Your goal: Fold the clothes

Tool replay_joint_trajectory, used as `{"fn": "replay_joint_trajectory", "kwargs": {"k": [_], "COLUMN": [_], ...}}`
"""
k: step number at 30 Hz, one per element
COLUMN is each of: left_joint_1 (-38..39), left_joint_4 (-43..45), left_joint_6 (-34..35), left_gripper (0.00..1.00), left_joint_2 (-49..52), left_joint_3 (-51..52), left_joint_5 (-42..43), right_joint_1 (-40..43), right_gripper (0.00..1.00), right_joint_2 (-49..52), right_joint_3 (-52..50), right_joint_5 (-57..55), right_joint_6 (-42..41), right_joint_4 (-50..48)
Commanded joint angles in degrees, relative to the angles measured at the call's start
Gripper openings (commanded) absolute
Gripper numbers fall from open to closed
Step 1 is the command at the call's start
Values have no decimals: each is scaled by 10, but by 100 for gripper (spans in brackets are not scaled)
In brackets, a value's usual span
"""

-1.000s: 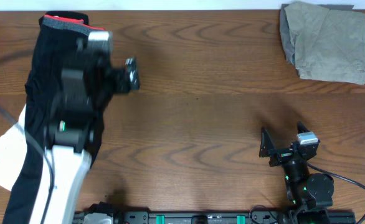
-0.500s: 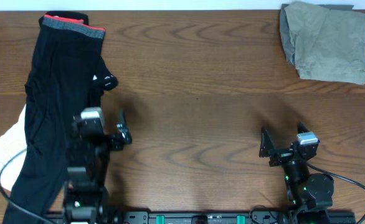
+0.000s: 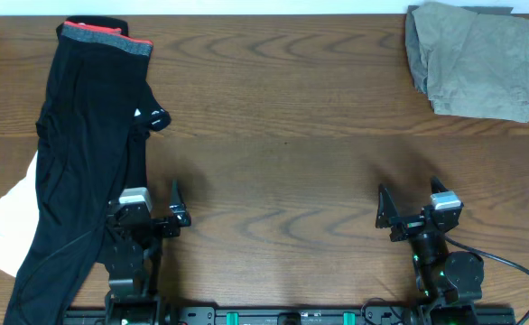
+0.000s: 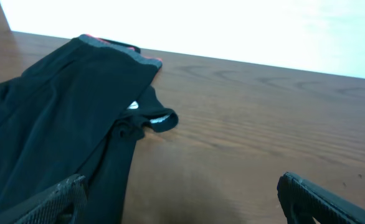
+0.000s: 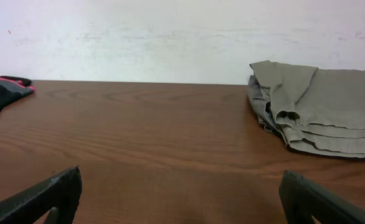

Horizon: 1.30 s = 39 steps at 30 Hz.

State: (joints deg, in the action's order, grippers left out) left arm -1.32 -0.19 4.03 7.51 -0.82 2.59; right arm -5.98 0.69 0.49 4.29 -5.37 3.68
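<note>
Folded khaki trousers [image 3: 474, 59] lie at the table's far right corner, also ahead and to the right in the right wrist view [image 5: 329, 115]. A long black garment [image 3: 84, 153] with a red and grey waistband [image 3: 106, 38] lies spread lengthwise along the left side [image 4: 58, 118]. My left gripper [image 3: 150, 200] stands open near the front edge, its left finger over the black garment's edge [image 4: 182, 205]. Near the front right, my right gripper [image 3: 409, 194] is open over bare wood [image 5: 182, 202]. Neither holds anything.
A white cloth [image 3: 3, 230] pokes out from under the black garment at the left edge. The wooden table [image 3: 283, 144] runs to a pale wall at the back. The black waistband tip [image 5: 2, 87] shows far left in the right wrist view.
My left arm has drawn back from above the black garment to the front edge of the table, leaving the garment uncovered. The right arm has not moved.
</note>
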Motion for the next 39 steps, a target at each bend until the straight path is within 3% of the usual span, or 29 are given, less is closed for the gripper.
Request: {"fn": "replay_joint_trajectory", "kwargs": {"k": [1,12,39], "left_joint_1": [-4,-4,-4], "left_joint_4": [-17,-38,-37], "left_joint_6": [-17,-34,-23], "left_gripper": [98,98,98], "left_joint_2": [-19,-73,-72], "left_joint_3": [6,6,6], "left_joint_5": [-1,-1,-1], "right_joint_1": [-8,-8,-8], "right_gripper": [99,99,99], "right_joint_2": [-3,-3,-3], "right_joint_3": [-2,-2,-2], "right_joint_5": [2,2,2], "right_joint_6": [7,7,7], "right_joint_4": [2,2,2]}}
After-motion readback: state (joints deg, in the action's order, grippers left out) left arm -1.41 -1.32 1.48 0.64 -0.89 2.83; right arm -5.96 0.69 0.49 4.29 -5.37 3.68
